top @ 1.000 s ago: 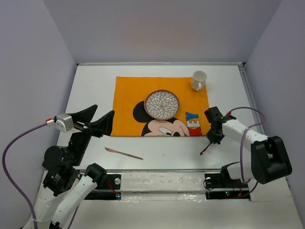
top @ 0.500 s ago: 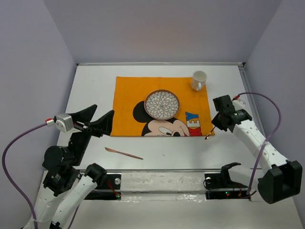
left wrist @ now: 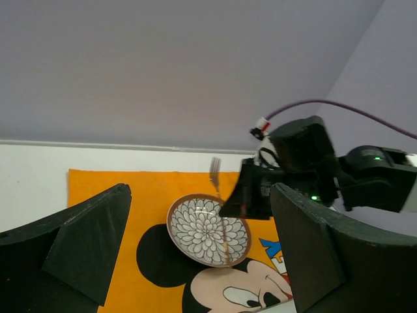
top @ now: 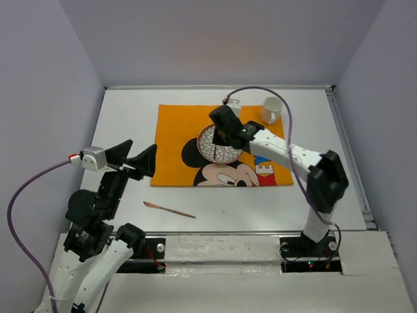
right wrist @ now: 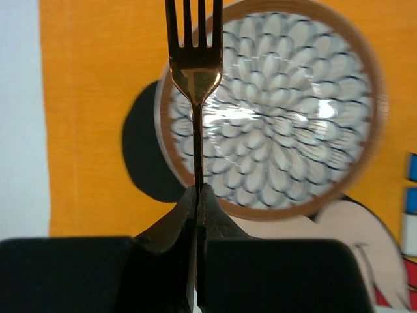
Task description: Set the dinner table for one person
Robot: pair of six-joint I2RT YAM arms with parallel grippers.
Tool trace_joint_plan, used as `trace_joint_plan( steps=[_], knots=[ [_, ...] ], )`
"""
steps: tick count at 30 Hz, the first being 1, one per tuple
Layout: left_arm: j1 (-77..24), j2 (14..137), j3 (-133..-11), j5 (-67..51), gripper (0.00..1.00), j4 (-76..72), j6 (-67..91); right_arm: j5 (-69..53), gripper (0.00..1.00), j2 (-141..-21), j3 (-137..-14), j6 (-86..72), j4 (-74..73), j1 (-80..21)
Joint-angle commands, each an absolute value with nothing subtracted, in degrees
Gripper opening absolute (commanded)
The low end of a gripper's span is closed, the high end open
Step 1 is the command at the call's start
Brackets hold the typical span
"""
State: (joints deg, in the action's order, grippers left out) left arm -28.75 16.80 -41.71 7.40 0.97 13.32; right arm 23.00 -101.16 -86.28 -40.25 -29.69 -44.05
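Dinner table [top: 127, 114]: fork [right wrist: 194, 73] now over plate [right wrist: 293, 124]

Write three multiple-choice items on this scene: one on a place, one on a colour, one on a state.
1. Where does the knife lie?
A) on the bare table, nearer the arms than the mat
B) on the plate
C) in the mug

2. What colour is the mat?
A) blue
B) orange
C) green

3. What state is the right gripper in?
A) open and empty
B) shut on the mug
C) shut on the fork

Key:
1 A: the top view shows it on white table between mat and arm bases.
2 B: it is orange in every view.
3 C: the right wrist view shows the jaws pinching the handle.
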Motion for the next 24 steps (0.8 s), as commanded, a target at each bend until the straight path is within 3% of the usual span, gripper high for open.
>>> trace_joint_plan(
  steps=[1,6,12,24],
  knots=[
    [-28.3,18.4,-41.8,8.4,0.99,-1.8,12.4,18.8,0.0,-112.8,-99.5,-38.4,-22.9,-46.6],
    [-28.1,19.3,-41.7,8.7,0.99,-1.7,12.2,16.7,0.0,-125.0,-110.4,-40.1,-22.9,-48.7],
    [-28.1,19.9,-41.7,7.8,0.99,-1.8,12.4,14.9,0.0,-131.8,-117.9,-39.9,-23.7,-49.3],
    [-28.1,20.5,-41.7,7.6,0.99,-1.9,12.5,12.0,0.0,-136.5,-118.3,-42.5,-24.1,-50.4]
  ],
)
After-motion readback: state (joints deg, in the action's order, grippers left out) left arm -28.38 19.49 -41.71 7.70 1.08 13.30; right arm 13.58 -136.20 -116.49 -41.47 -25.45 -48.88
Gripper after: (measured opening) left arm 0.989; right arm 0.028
